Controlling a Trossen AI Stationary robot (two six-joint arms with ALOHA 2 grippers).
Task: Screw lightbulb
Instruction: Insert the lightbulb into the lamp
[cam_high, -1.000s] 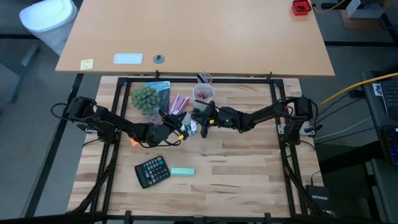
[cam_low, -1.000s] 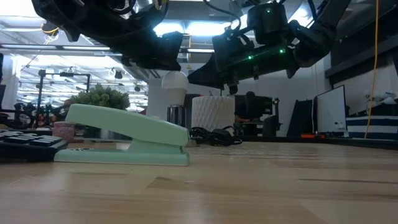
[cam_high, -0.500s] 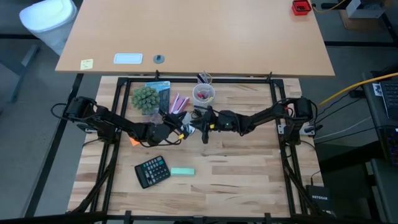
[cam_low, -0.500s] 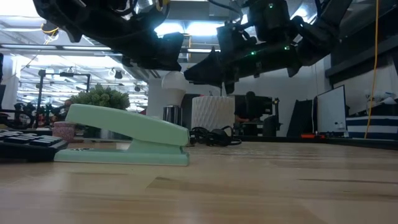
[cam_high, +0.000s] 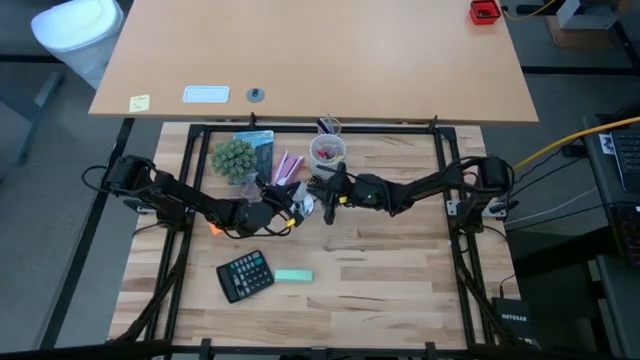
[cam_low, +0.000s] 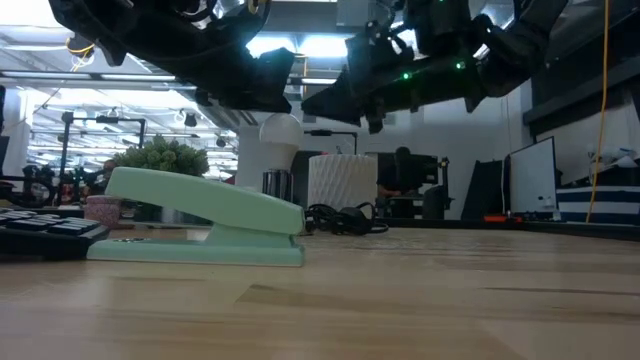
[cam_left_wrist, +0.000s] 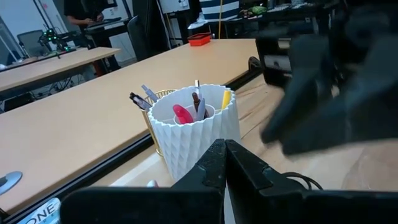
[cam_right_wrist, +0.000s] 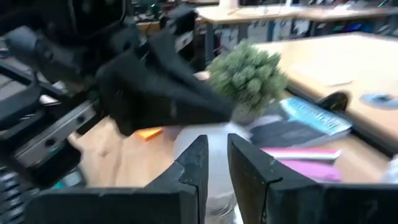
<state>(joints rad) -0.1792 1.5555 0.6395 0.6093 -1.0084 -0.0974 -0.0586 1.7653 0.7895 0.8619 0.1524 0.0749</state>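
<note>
While the left gripper hasn't budged, fingers pressed shut with nothing visibly between them, the right gripper has lifted a touch since a second ago, fingers slightly apart and holding nothing. The lightbulb stands below the two grippers, on the table. A white ribbed pen cup sits just ahead of the left gripper, a black cord lies below. Calculator and green stapler sit well clear, with bare wood past the right gripper.

Overhead, table-level, two wrist views
</note>
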